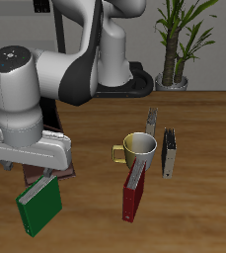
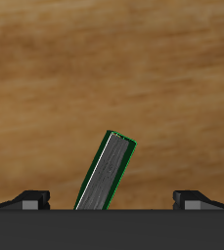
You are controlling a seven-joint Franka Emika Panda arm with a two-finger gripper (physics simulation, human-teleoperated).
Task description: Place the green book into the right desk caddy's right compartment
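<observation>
Green book (image 1: 39, 206) stands on the table below the tool (image 1: 45, 174), its top in view.

Even, soft simulator light, faint shadows, no glare, coarse low-resolution renders.

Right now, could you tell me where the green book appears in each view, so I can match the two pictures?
Exterior view: the green book stands just below the gripper, near the table's front edge, apart from the mug.
Wrist view: the green book shows edge-on, leaning, its grey page edges facing the camera, between the gripper's fingers.
Shared landmark: the wooden table behind the book in both.
</observation>
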